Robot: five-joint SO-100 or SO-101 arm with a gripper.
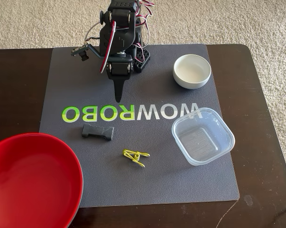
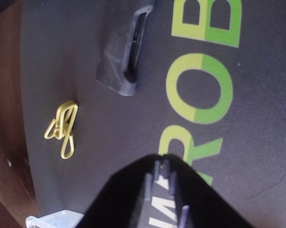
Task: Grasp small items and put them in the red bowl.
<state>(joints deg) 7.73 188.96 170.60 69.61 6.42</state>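
The red bowl (image 1: 33, 178) sits at the front left, partly over the mat's edge. A black buckle (image 1: 97, 132) (image 2: 126, 57) and a yellow-green clip (image 1: 135, 157) (image 2: 63, 128) lie on the mat below the lettering. At the right are a clear square tub (image 1: 202, 136) and, behind it, a white bowl (image 1: 192, 71). My gripper (image 1: 118, 97) (image 2: 164, 159) hangs point-down at the back of the mat, above the lettering. It is shut and holds nothing, well clear of every item.
A grey mat (image 1: 147, 185) with green and white lettering covers a dark wooden table (image 1: 261, 142). Carpet lies beyond the table. The arm's base (image 1: 133, 52) stands at the mat's back edge. A corner of the tub (image 2: 52, 221) shows at the bottom of the wrist view.
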